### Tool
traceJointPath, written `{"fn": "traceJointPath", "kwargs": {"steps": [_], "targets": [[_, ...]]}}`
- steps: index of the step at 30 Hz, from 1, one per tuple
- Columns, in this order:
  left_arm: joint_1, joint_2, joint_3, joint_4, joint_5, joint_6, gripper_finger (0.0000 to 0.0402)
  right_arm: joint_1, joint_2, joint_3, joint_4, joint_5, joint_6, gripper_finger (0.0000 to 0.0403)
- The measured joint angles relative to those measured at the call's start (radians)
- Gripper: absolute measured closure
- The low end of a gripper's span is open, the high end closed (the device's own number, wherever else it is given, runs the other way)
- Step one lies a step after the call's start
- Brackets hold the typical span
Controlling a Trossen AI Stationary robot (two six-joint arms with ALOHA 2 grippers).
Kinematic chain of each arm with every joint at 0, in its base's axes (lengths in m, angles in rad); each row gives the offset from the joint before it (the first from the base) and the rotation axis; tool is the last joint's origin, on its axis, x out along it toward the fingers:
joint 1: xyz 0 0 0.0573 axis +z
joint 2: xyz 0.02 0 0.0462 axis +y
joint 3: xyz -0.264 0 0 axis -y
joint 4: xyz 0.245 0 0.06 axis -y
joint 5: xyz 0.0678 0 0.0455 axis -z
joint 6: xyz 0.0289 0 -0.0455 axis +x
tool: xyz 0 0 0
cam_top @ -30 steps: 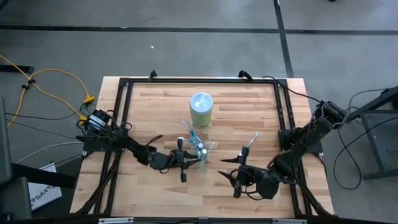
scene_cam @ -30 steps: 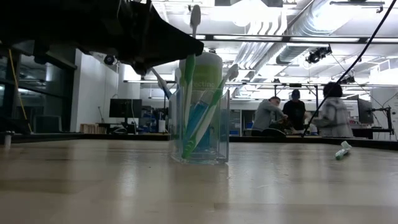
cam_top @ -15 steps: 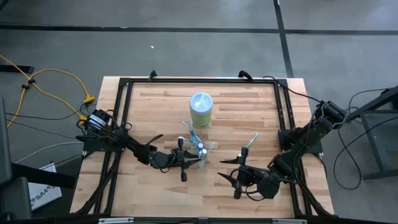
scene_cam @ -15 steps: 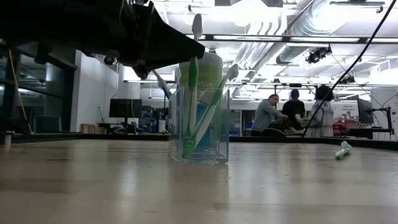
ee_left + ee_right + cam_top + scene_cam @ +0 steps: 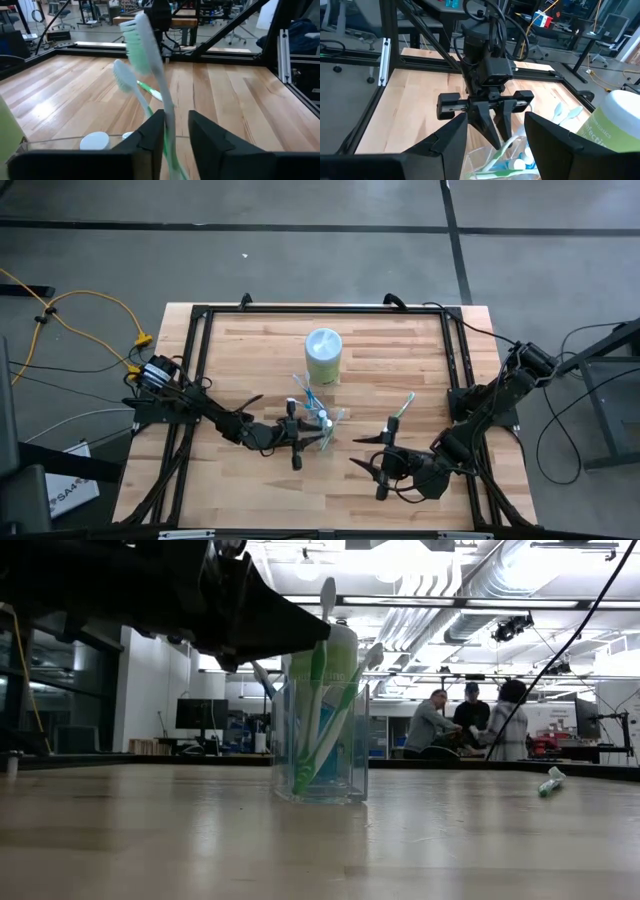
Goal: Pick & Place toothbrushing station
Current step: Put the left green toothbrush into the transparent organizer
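Left wrist view: left gripper jaws slightly apart around green toothbrush in tumbler, mid-worktop; right gripper jaws apart, near front edge.

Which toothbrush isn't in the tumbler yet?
The green-and-white toothbrush lying flat on the table, behind the right gripper. The others stand in the tumbler at the left gripper.
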Motion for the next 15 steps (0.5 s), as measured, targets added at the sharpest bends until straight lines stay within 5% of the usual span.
{"fn": "traceJointPath", "kwargs": {"steps": [6, 15], "targets": [[0.0, 0.0, 0.0, -0.003, -0.001, 0.003, 0.0279, 0.0, 0.0, 0.0, 0.0, -0.01, 0.0, 0.0214], [0.0, 0.0, 0.0, -0.007, -0.039, -0.021, 0.0275, 0.0, 0.0, 0.0, -0.001, -0.01, 0.0, 0.0214]]}}
